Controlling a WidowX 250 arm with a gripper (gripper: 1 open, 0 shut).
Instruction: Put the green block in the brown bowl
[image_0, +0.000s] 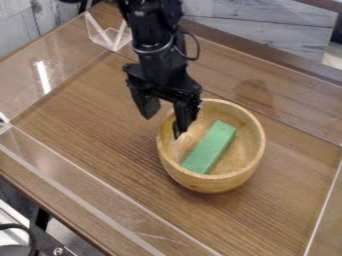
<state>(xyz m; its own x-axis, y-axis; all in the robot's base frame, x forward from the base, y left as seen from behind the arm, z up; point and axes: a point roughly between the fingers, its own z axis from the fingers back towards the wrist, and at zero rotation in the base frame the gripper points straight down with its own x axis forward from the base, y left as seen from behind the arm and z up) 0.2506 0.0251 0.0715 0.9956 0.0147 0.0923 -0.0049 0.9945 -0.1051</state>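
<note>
Green against pale wood: the green block (207, 148) lay flat inside the brown bowl (247, 165), its long axis running from the lower left to the upper right of the bowl's hollow, right of the frame's centre. The gripper (164, 108) hung just above the bowl's upper-left rim, pointing straight down, its two dark fingers (182, 115) spread apart with nothing between them; one fingertip overlapped the rim in this view, though contact could not be confirmed. The bowl stood on the wood-grained counter (94, 150), inside a low transparent wall.

Step in hand, as judged from the arrangement: the placement itself appeared complete, since the block rested wholly within the bowl and free of the gripper. The gripper was still coming down over the bowl's left rim. The next move would call for further travel down and a little left, so that the open fingers straddled the thick rim without nudging the bowl or disturbing the block.
</note>
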